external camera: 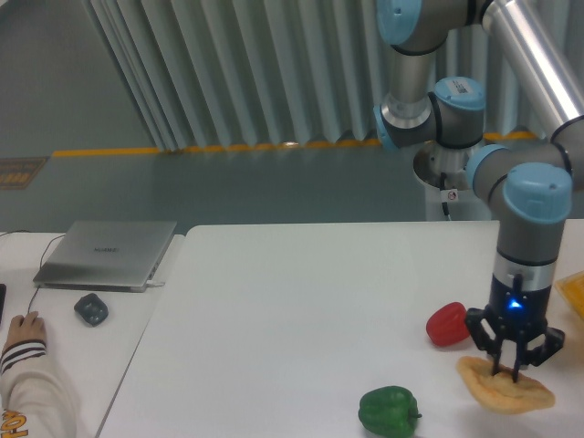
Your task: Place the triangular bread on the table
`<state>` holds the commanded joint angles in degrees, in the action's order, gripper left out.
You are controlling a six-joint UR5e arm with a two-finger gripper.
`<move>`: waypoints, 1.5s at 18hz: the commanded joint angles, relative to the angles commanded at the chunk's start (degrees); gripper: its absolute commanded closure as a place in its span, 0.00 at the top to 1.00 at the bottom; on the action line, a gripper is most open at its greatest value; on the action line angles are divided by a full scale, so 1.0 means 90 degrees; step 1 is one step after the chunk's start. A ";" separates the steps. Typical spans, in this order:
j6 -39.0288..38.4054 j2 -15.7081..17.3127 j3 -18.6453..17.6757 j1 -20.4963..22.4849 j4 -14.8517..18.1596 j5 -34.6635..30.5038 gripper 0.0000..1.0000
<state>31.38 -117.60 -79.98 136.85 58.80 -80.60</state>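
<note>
- Camera view: the end effector (507, 370) points down at a slight tilt at the right side of the white desk (301, 310), directly over the triangular bread (505, 387).
- The triangular bread hangs from the fingers above the desk near its front right corner, golden-tan with a browner rim; its broad part spreads to the right and front of the fingertips.
- The dark fingers (497, 363) hold the bread up, near its rear left part. The tips pinch the crust.
- The jaws stand only narrowly apart, with a small gap visible between the two tips; black side brackets flare out to either side above them.
- A blue light glows on the wrist just above the end effector.
- A red pepper (447, 324) sits just left of the end effector, behind the bread and close to it but apart.
- A green pepper (389, 411) rests further left and nearer the front edge, well apart from the bread.
- A yellow object (573, 294) shows at the right edge, cut off by the frame.
- On the adjoining desk at left lie a closed silver laptop (108, 253) and a dark mouse (90, 309); a person's hand (22, 330) in a pale sleeve rests at the far left.
</note>
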 joint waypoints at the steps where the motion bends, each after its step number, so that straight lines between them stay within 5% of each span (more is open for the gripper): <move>1: -0.0136 0.0000 0.0010 0.0000 -0.0010 0.0000 0.31; 5: -0.0333 -0.0010 -0.0077 0.0000 -0.0176 -0.0010 0.37; 6: -0.0323 -0.0010 -0.0097 0.0000 -0.0176 -0.0019 0.50; 7: -0.0284 0.0000 -0.0117 0.0000 -0.0176 -0.0029 0.91; 8: -0.0265 0.0009 -0.0146 0.0000 -0.0176 -0.0029 1.00; 22: -0.0186 0.0117 -0.0449 0.0010 -0.0176 -0.0605 1.00; 27: 0.0507 0.0137 -0.0546 0.0010 -0.0176 -0.0790 1.00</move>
<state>35.95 -116.37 -84.90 136.93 57.22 -87.71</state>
